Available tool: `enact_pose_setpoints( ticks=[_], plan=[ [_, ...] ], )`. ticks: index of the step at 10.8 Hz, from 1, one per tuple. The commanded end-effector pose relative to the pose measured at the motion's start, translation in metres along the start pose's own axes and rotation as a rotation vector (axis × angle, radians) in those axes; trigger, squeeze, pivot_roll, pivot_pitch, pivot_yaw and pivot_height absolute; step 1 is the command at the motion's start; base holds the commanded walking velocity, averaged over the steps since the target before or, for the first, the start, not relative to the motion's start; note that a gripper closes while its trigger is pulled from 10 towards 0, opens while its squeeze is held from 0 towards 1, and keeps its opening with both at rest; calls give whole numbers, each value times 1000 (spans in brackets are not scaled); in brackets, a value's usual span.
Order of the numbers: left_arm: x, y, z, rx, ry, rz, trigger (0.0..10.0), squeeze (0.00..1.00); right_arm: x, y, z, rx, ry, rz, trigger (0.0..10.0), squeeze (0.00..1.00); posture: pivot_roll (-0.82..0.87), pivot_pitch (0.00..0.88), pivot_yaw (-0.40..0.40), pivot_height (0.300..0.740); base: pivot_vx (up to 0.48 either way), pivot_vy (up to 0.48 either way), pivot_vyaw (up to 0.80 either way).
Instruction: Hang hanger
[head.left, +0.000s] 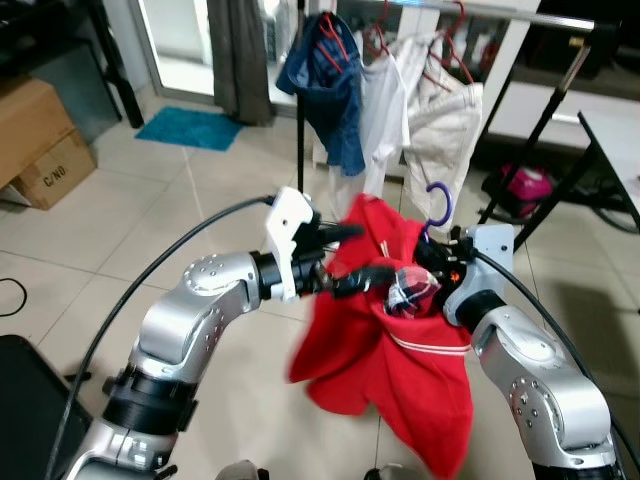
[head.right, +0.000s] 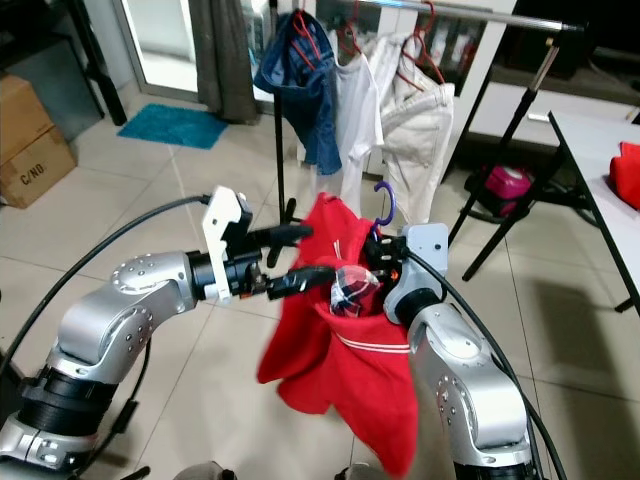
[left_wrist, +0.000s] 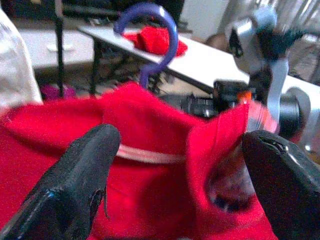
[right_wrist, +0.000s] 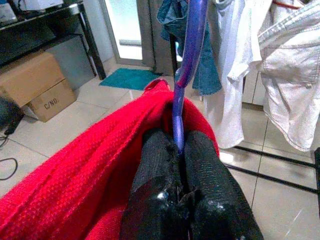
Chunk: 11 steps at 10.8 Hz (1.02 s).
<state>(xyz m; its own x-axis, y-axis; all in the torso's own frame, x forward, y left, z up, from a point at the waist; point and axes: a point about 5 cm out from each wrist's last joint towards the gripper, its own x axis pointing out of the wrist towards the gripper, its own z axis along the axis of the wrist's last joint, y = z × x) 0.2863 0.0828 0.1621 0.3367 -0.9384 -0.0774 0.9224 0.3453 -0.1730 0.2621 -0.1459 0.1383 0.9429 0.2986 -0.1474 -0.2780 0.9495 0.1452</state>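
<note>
Two claws up in front of me, over a pale tiled floor (head.left: 120, 215). Ahead stands a clothes rail (head.left: 500, 14) with a blue garment (head.left: 330, 85) and two white garments (head.left: 440, 130) hanging on red hangers. Left of that, a teal mat (head.left: 190, 127) lies by the glass door, and cardboard boxes (head.left: 40, 150) sit against the wall. Off to my right there's a white surface (head.right: 600, 150) with another bit of red cloth (head.right: 627, 170) on it.

Now the claws. My right claw (right_wrist: 181, 150) is squeezed tight, both fingers pinching the stem of the purple hanger (head.left: 438, 205) just below its hook, which points upward. A red shirt (head.left: 400, 370) is draped on that hanger and hangs down between my arms, well above the floor and short of the rail.

My left claw (head.left: 345, 255) is spread wide, fingers parted, one above the other. From the wrist camera, the red cloth sits between the two fingertips (left_wrist: 85, 170), with the collar band right there. Whether they are touching the fabric, I cannot tell.
</note>
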Motion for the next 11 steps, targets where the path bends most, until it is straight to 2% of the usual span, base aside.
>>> enact_pose_setpoints(
  ticks=[1,2,3,6,8,11],
  plan=[
    [1,0,1,-10,-1,-30,10000,0,-1,3,11,-8,-45,15,10000,0,-52,29,-16,740,0,0,0],
    [3,2,-5,-51,-4,-103,9059,0,-2,3,13,0,-53,14,10000,0,-54,29,-12,740,0,0,0],
    [5,5,-5,-55,-26,-130,0,0,-2,3,13,3,-54,13,10000,0,-55,29,-11,740,0,0,0],
    [12,5,1,-142,-136,-175,0,0,-2,3,13,6,-53,14,10000,0,-54,27,-12,740,0,0,0],
    [11,2,-2,-171,-147,-215,0,0,-2,3,13,6,-50,14,10000,0,-54,26,-16,740,0,0,0],
    [6,1,-8,-195,-142,-212,0,0,-2,2,12,9,-45,11,10000,0,-54,27,-21,740,0,0,0]
  ],
)
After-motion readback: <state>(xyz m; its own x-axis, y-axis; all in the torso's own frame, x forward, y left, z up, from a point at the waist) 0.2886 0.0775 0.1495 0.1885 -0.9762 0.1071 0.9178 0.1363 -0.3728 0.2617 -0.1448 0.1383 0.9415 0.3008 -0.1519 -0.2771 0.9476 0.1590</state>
